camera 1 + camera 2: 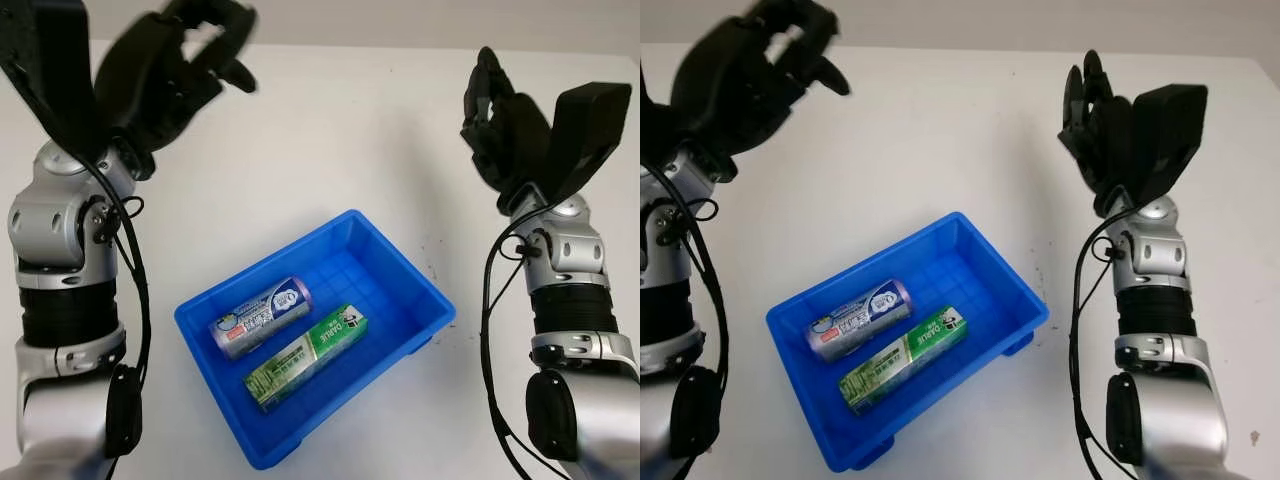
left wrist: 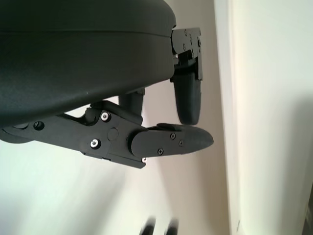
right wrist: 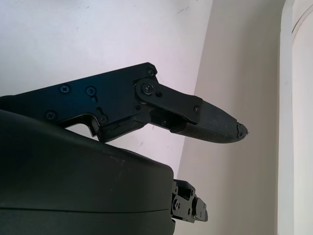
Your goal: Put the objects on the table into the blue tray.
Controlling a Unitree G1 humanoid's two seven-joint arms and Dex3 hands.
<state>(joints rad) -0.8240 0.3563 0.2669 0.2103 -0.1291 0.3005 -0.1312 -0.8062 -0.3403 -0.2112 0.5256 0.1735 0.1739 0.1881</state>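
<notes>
Blue tray [image 1: 420, 285] sits on the white surface [image 1: 330, 130], holding two items side by side: a silver-purple can [image 1: 260, 318] on its side, label print unreadable, and a green box [image 1: 306, 357] marked "DARLIE". Left hand [image 1: 185, 60] is raised over the far left of the surface, nearly closed, holding nothing. Right hand [image 1: 495, 120] is raised at far right, open, empty

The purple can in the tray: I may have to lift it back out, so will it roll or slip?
The purple can lies on its side, so a nudge would probably roll it, though the green box close alongside should stop it. Its glossy round wall looks slippery. It seems rigid and fairly light. The left hand is nearly closed and the right hand open, both raised above the table.
</notes>
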